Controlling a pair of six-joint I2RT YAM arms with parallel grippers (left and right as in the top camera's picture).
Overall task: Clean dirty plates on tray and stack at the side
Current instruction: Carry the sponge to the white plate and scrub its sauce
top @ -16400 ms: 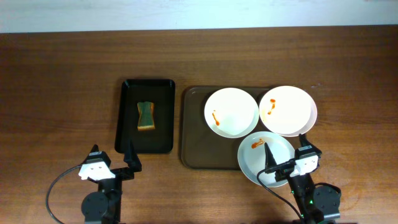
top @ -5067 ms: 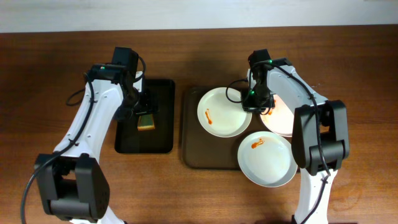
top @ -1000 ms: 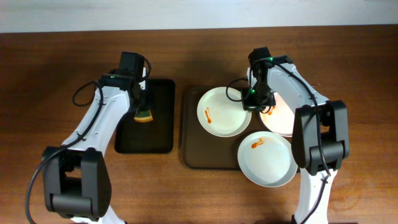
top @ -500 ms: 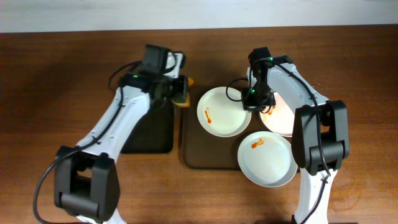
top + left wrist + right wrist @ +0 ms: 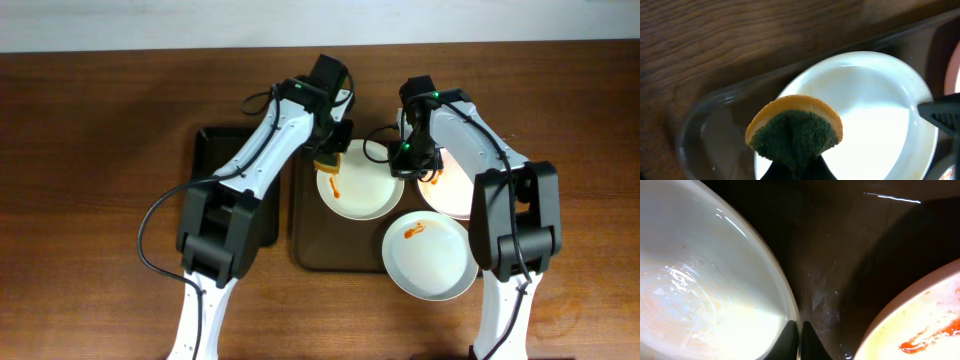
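Left gripper (image 5: pixel 792 169) was clamped shut on a green-and-orange sponge (image 5: pixel 795 131), hanging over the 10 o'clock rim of the smeared top-left plate (image 5: pixel 362 188). Right gripper (image 5: pixel 796 341) was pinched tight on that plate's rim, between 2 and 3 o'clock. The plate sat at 10 o'clock on the brown tray (image 5: pixel 303 240), with two more smeared plates at its 3 (image 5: pixel 458 192) and 5 o'clock (image 5: pixel 432 258).

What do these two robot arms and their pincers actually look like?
The left arm and the right arm have smooth white shells between chunky black joints. Thin black cables loop alongside them, and small green lights glow near the wrists. The left pincer and the right pincer end in black fingers; the right pair taper to slim points.
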